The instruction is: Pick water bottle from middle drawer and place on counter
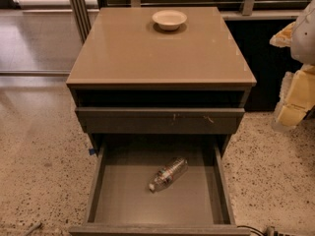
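The water bottle [168, 173] lies on its side on the floor of the open middle drawer [123, 200], near the drawer's middle, with its white cap pointing to the front left. The glossy tan counter [147, 53] tops the dark cabinet above it. My gripper [294, 100] shows as pale yellow and white parts at the right edge of the camera view. It hangs beside the cabinet at about the height of the counter's front edge, well to the right of and above the bottle, and holds nothing that I can see.
A white bowl [169, 19] sits at the back middle of the counter. The shallow drawer with the pale-scratched front [160, 120] sticks out slightly above the open one. Speckled floor [39, 156] surrounds the cabinet. A railing and dark furniture stand behind.
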